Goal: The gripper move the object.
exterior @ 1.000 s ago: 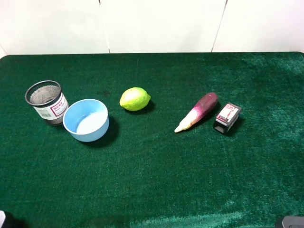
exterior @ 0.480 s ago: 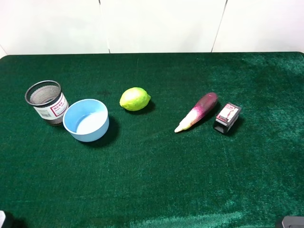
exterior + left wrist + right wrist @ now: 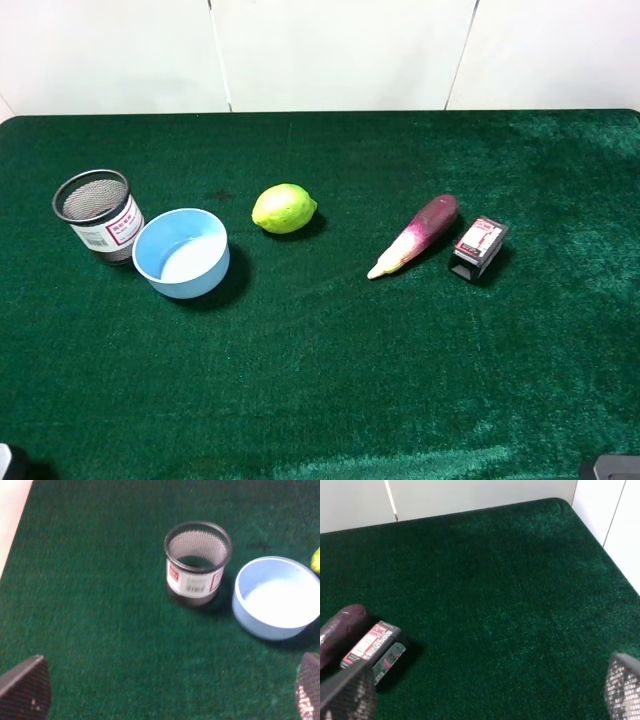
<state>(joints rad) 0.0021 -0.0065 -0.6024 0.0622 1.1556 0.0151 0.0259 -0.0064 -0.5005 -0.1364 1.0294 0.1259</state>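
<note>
The object, a small black wire-mesh cup (image 3: 98, 215) with a white label printed in red, stands upright at the far left of the green table. It also shows in the left wrist view (image 3: 197, 562), upright and empty. My left gripper (image 3: 167, 700) is open, its fingertips (image 3: 26, 692) wide apart, and it is well short of the cup and touches nothing. My right gripper (image 3: 485, 700) is open and empty over the right part of the table, far from the cup. In the exterior high view only slivers of the arms show at the bottom corners.
A light blue bowl (image 3: 182, 252) sits right beside the cup on its right. A lime (image 3: 284, 208) lies mid-table, a purple-white eggplant (image 3: 415, 235) to its right, then a small black box (image 3: 477, 247) with a red-white label. White wall panels stand behind the table.
</note>
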